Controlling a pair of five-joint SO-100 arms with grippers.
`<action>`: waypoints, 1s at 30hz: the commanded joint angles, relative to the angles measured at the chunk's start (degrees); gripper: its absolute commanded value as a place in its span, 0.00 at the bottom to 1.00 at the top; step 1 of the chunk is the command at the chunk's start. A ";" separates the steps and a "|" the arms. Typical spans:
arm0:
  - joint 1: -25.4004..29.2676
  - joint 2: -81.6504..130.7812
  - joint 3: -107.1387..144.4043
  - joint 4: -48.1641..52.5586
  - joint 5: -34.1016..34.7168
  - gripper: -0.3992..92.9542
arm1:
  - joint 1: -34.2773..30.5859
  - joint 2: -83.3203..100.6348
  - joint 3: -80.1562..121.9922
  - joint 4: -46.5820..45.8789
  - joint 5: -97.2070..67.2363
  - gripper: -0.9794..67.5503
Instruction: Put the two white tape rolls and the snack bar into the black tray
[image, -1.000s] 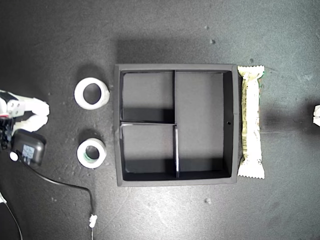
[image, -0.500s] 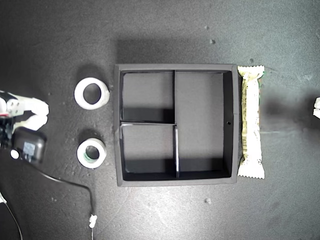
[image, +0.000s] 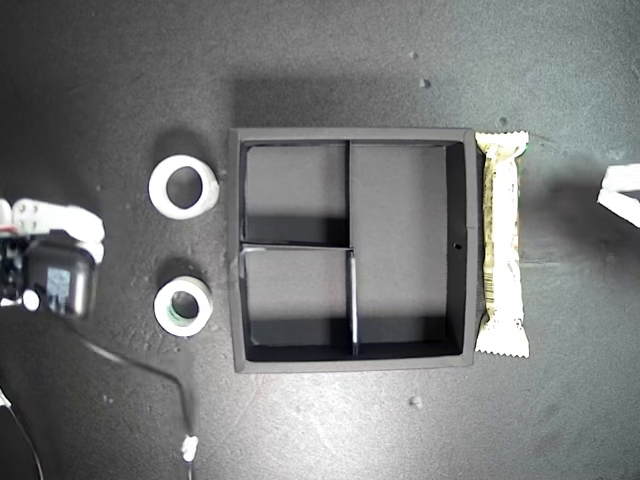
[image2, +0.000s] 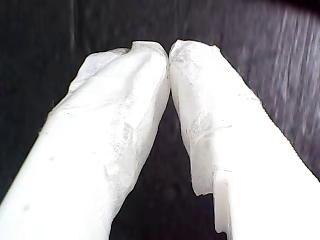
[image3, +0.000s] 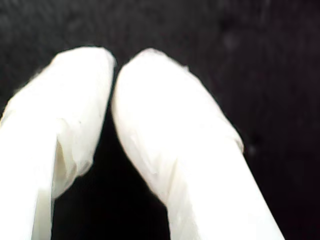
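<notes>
On a dark matte table, the black tray (image: 458, 250) sits empty, two white tape rolls (image: 183, 186) off its side toward the exterior view's left and the snack bar (image: 500, 250) against its opposite wall. Both wrist views show white fingertips closed together on nothing. The rolls look light and rigid, best pinched across the rim; the bar's green print is unreadable.

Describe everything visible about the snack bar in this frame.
The snack bar is a long, narrow bar in a pale cream wrapper with green print and crimped, zigzag ends. It lies flat on the dark mat, lengthwise along the outside of the black tray's wall on the exterior view's right, close against it and about as long. No gripper touches it.
</notes>
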 joint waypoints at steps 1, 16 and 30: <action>3.08 2.64 3.34 -9.14 8.44 0.00 | 1.14 0.44 0.70 -6.94 -26.46 0.01; -6.50 0.35 -7.03 -19.78 27.42 0.19 | 3.25 0.44 0.62 -4.39 16.08 0.01; -9.05 -59.41 -36.65 -24.35 31.03 0.22 | -0.79 -6.59 -21.80 -10.90 -35.60 0.01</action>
